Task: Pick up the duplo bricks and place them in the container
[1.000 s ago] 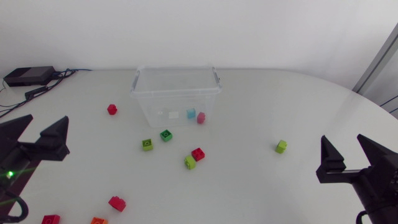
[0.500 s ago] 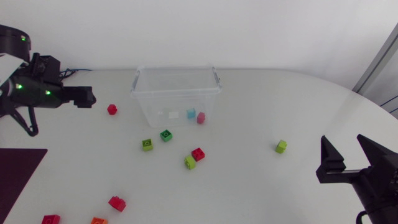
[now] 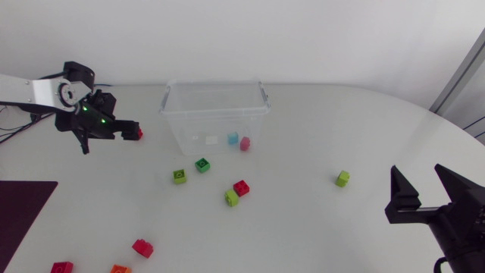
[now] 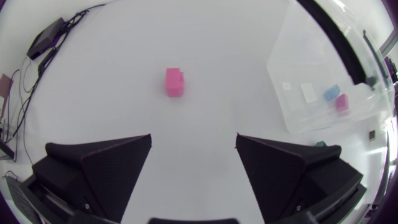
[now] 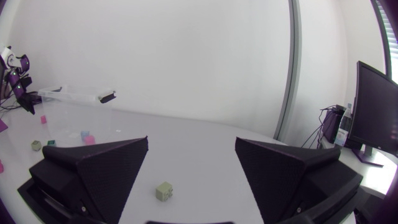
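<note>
1. Now the red brick (image 3: pixel 136 133) sits on the table (image 3: pixel 318 227), left of the clear box (image 3: pixel 174 125).
2. The left gripper (image 3: pixel 126 130) is near it, fingers wide apart, with the brick ahead of them.
3. It has come closer to the brick than before.
4. A blue brick (image 3: pixel 233 139) and a pink brick (image 3: pixel 245 142) lie in the box.
5. The right gripper (image 3: pixel 417 173) is open too and has not moved; a green brick (image 3: pixel 342 178) lies ahead of it.

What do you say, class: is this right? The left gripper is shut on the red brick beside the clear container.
No. The left gripper is open, not shut: the left wrist view shows the red brick lying ahead of it, untouched, beside the clear container.
</note>
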Available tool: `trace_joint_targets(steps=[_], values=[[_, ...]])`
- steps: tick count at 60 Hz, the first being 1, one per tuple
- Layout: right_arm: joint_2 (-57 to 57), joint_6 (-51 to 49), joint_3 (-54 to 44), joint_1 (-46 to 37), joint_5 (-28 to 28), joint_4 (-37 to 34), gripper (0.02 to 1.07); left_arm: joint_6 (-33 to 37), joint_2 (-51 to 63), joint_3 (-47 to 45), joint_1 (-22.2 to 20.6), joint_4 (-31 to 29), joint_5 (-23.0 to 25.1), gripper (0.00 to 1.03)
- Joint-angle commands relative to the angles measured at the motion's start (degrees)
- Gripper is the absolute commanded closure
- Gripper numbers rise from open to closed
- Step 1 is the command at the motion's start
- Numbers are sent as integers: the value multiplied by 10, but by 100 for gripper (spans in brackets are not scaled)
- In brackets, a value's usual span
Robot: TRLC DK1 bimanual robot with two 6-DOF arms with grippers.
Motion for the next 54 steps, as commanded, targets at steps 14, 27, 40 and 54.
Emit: trace_joint_targets(steps=[14, 27, 40, 54], values=[[10, 5, -4, 5, -5, -9, 6, 8, 138, 74, 28, 85, 18, 9], [16, 5, -4, 9, -5, -9, 6, -1, 164, 89, 28, 136, 27, 20], [16, 5, -4, 10, -5, -9, 6, -10, 193, 93, 20, 181, 48, 38], [18, 5, -4, 13, -5, -9, 7, -17, 211, 89, 27, 227, 62, 59]])
